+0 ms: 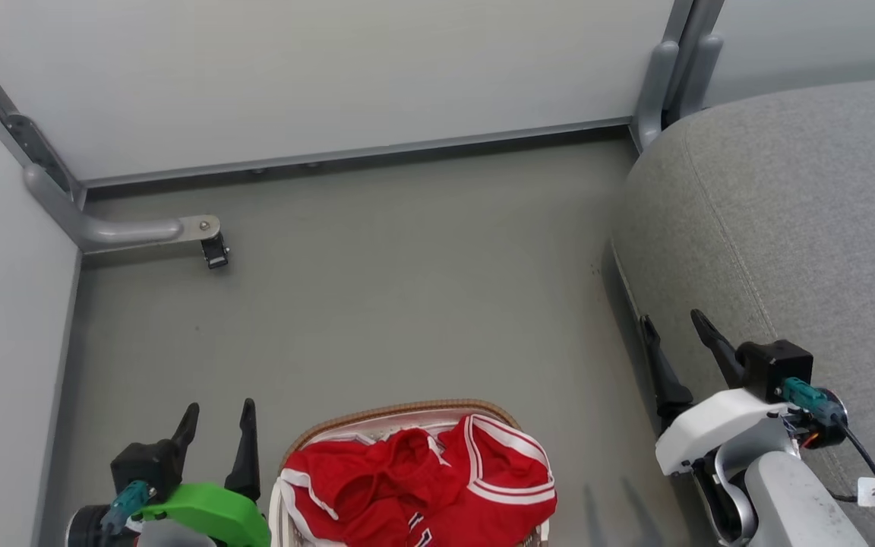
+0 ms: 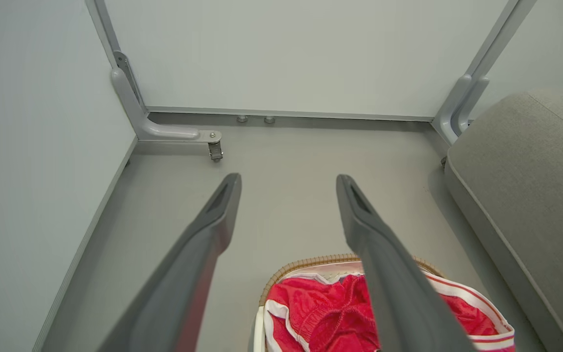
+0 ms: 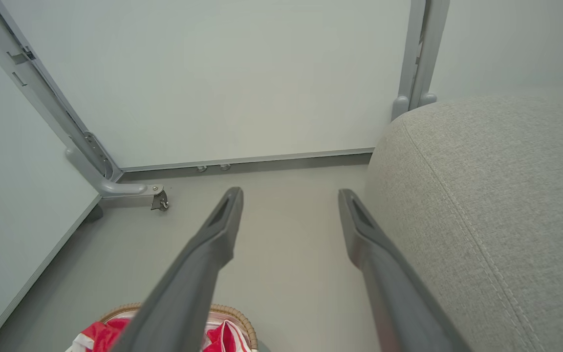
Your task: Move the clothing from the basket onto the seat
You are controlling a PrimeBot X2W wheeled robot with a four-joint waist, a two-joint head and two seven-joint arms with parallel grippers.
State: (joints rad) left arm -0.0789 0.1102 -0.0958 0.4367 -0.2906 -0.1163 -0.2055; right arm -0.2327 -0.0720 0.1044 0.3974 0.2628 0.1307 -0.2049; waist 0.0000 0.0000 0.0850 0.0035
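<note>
Red clothing (image 1: 422,479) with white stripe trim is heaped in the basket (image 1: 399,412), whose brown woven rim shows on the floor at the bottom middle of the head view. The clothing (image 2: 320,313) and basket (image 2: 306,261) also sit low in the left wrist view, and a corner of the clothing (image 3: 100,335) shows in the right wrist view. The grey seat (image 1: 802,228) fills the right side. My left gripper (image 1: 219,418) stands open just left of the basket, holding nothing. My right gripper (image 1: 673,323) is open above the seat's left edge, also holding nothing.
Pale partition walls close off the back and left, with a grey metal bracket and caster (image 1: 213,247) on the floor at the back left. A grey post (image 1: 661,91) stands by the seat's far corner. Grey floor (image 1: 407,289) lies between basket and wall.
</note>
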